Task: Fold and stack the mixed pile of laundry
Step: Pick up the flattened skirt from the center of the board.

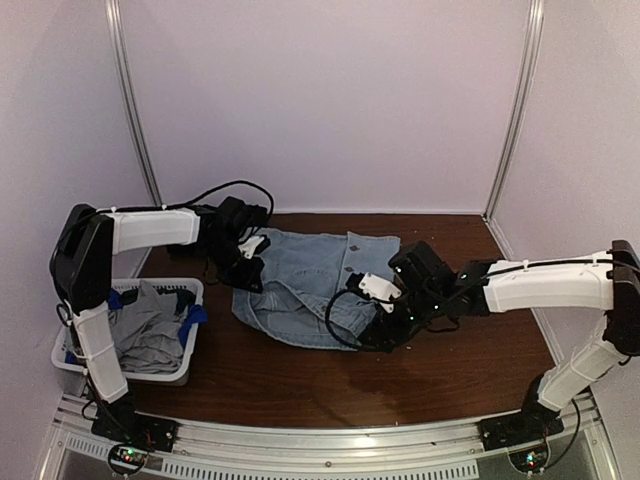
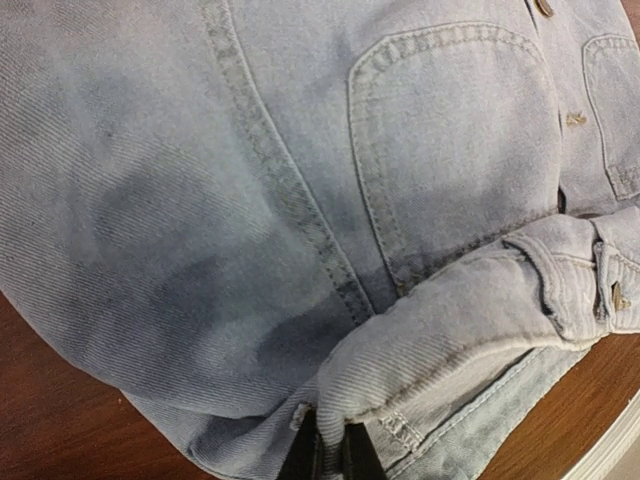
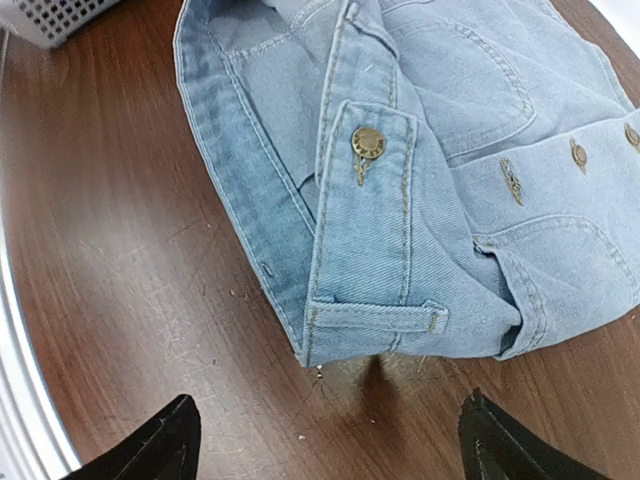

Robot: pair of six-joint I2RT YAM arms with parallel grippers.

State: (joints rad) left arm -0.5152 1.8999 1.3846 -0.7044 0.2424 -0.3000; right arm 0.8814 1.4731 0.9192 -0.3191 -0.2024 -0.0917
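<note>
Since left gripper [image 2: 330, 458] clamps the denim piece [image 1: 300, 285] at its left edge | right gripper [image 3: 325, 435] apart, empty; lone pull could bunch it

The light-blue denim piece [image 2: 250, 200] fills the frame on the brown table [image 2: 60, 430], stitched pocket [image 2: 450, 150] and buttoned cuff [image 2: 590, 285] showing, with the left gripper [image 2: 330, 452] pinched tight on a fold of its near edge.

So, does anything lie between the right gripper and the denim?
Nothing visible does. Only a strip of table separates the open right gripper from the denim, whose buttoned corner faces it.
</note>
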